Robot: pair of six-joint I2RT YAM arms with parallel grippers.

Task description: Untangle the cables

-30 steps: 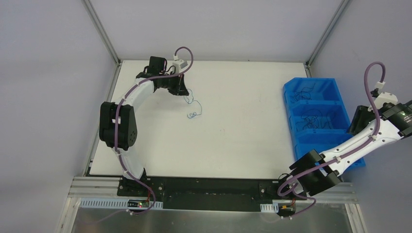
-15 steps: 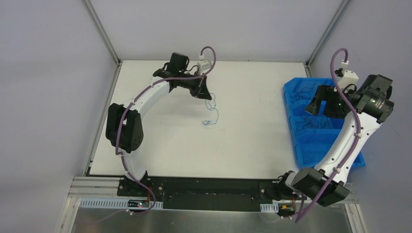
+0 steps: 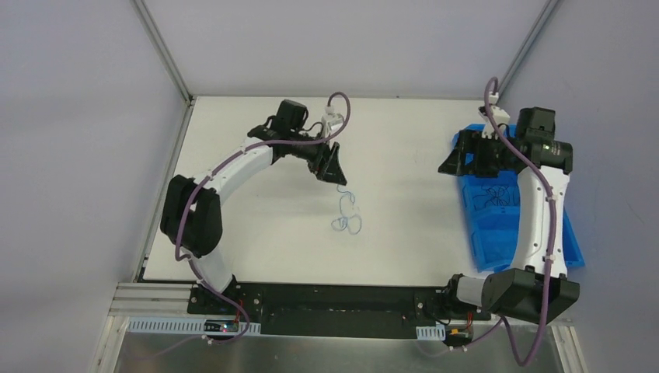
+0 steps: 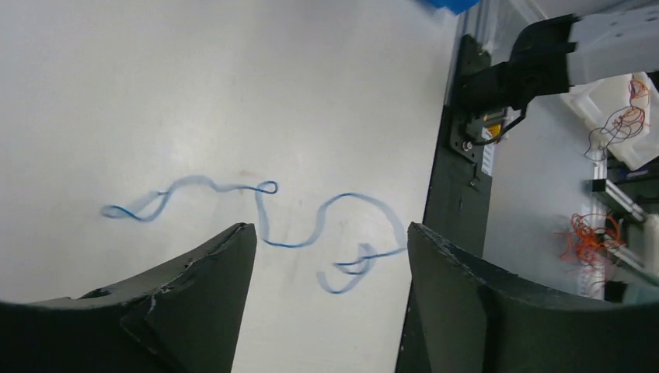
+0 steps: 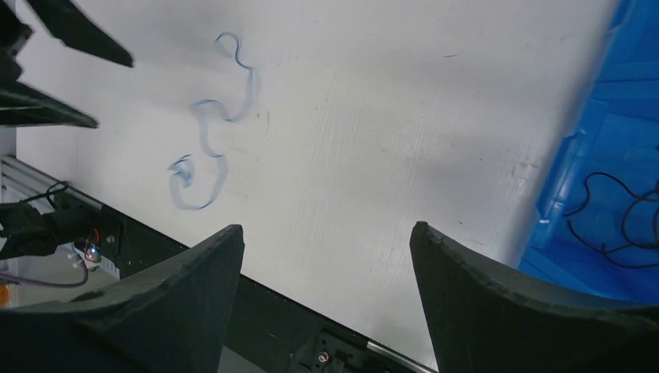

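Beyond the spread fingers (image 5: 155, 311) a blue cable (image 5: 203, 128) lies loose on the white table (image 5: 373, 140).

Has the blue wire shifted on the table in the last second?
Yes. The blue wire has slid right, toward the blue bin, and closer to the near edge of the table.

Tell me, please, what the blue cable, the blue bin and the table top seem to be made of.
Blue cable: probably plastic-insulated wire, very thin and limp, lying in loose curls.
Blue bin: likely moulded plastic, uniform colour, slightly glossy walls.
Table top: white, matte, faintly scuffed; laminate or painted board, cannot tell.
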